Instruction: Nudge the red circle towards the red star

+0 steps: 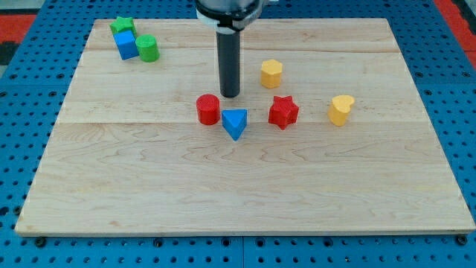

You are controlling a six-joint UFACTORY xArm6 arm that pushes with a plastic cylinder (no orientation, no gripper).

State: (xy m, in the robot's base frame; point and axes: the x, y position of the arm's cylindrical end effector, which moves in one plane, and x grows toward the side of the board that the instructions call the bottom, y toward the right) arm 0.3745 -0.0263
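Observation:
The red circle [208, 109] stands near the middle of the wooden board [149, 193]. The red star [282, 112] lies to its right, with a blue triangle [234, 123] between them and slightly lower. My tip [230, 96] is just above and to the right of the red circle, close to it, and above the blue triangle. I cannot tell whether the tip touches the red circle.
A yellow hexagon [271, 73] lies above the red star. A yellow heart [341, 109] lies at the right. A green star [123, 26], a blue cube [126, 45] and a green cylinder [147, 48] cluster at the top left.

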